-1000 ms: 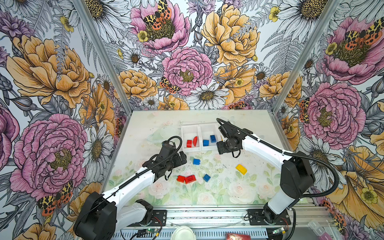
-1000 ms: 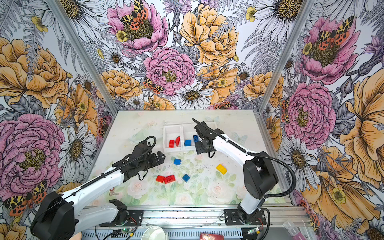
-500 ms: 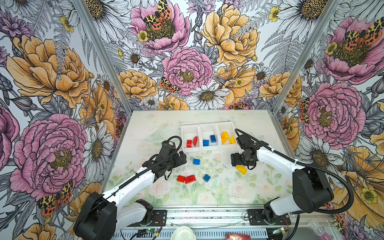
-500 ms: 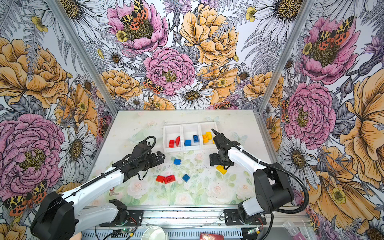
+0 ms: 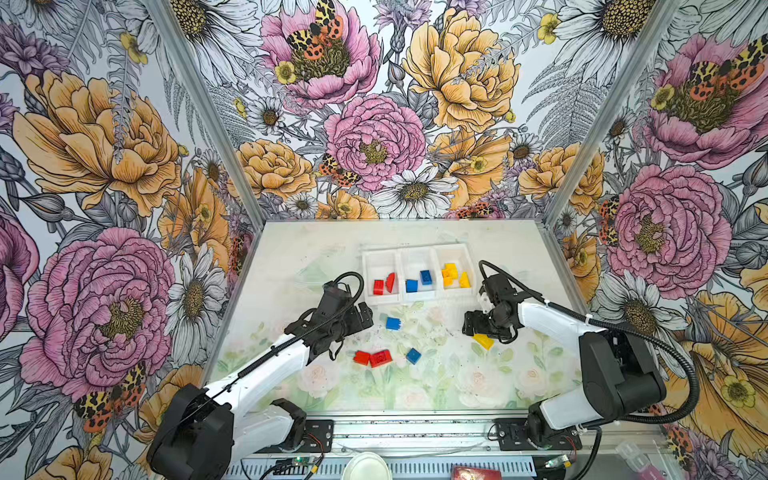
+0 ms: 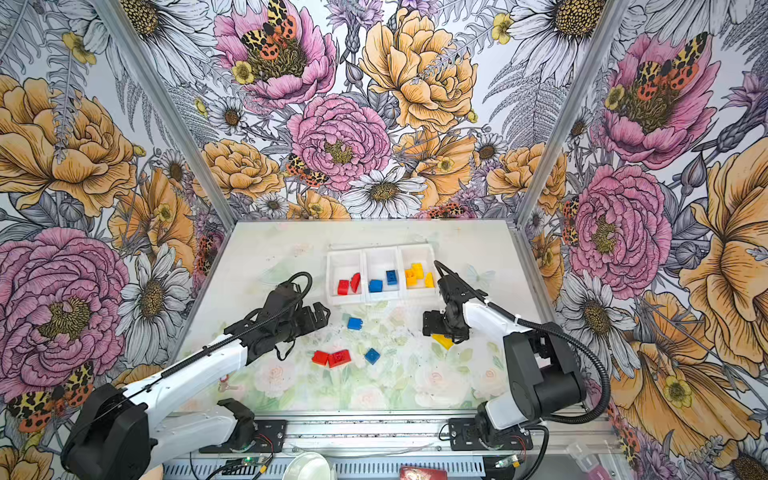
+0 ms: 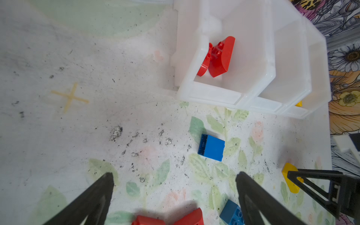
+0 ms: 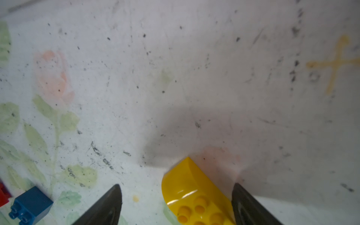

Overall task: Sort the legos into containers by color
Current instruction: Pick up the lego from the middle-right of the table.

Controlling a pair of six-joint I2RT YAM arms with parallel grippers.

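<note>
Worn, flower-printed tabletop (image 5: 316, 257) is where the unfinished part lies: five bricks are loose on it. Nearest to being sorted is the yellow brick (image 8: 194, 194), studs up, lying between the fingers of my right gripper (image 8: 176, 187). Those jaws stand apart around it, closer on one side than the other, and I have not clamped it. Further across lie a blue brick (image 5: 392, 323), two red bricks (image 5: 372, 357) touching each other, and a second blue brick (image 5: 413, 355) just beside them. Beyond these sits the white tray (image 5: 415, 298) of three bins: two red pieces (image 5: 384, 284) in the bin on my left, two blue pieces (image 5: 417, 281) in the middle, a few yellow pieces (image 5: 453, 275) in the bin on my right, each colour kept apart. My left gripper (image 7: 174, 175) hangs over the table near the first blue brick, its jaws wide and empty. I judge the job somewhat past halfway: one yellow, two blue and two red to go.
</note>
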